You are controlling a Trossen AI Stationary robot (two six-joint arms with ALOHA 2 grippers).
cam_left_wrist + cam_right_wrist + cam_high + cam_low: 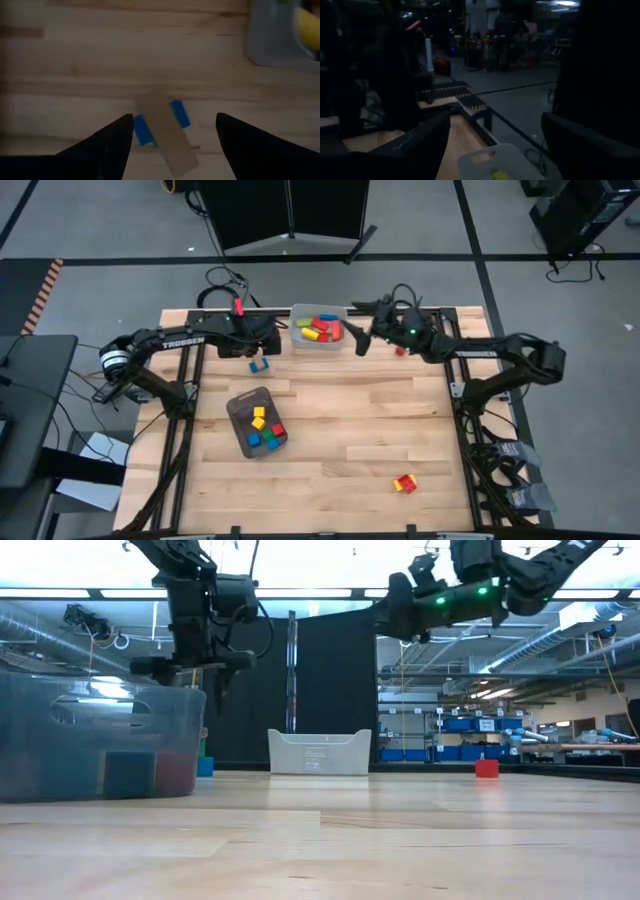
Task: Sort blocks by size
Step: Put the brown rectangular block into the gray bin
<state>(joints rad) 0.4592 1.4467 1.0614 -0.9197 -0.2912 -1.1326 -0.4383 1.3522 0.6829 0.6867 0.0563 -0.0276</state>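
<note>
The left end effector (172, 137) hangs partly open and empty over a plain wood bar (167, 132) lying across blue blocks (142, 130) on the worktop (350, 420); only the wrist view shows that stack clearly. The right end effector (362, 340), spread wide and empty, sits beside the bin (300, 340) of blocks. From above you also see sorted cubes (262, 430) in the tray (240, 405) and a stray red-yellow pair (404, 483).

Light bin (300, 340) at the wooden table's (350, 420) far edge, dark tray (240, 405) nearer
</note>
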